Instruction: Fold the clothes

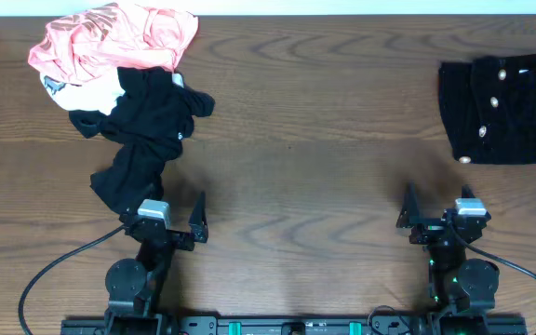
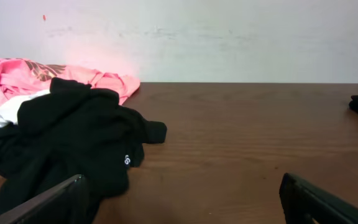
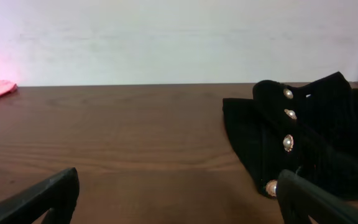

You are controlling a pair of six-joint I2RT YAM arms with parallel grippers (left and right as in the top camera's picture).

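Both tools stand wide open and hold nothing. The left tool sits at the near edge of the worktop, and the right tool sits further right along the same edge.

Just ahead of the left tool lies the black T-shirt, crumpled. Its long axis runs from the near-left end by that tool up and away into the pile. A small white logo shows on its right side.

It looks light, limp and easily dragged, so a pinch at a hem or shoulder edge would probably serve best.

Beyond it lie a white garment and a pink garment. A buttoned black garment lies flat, well apart, far right.
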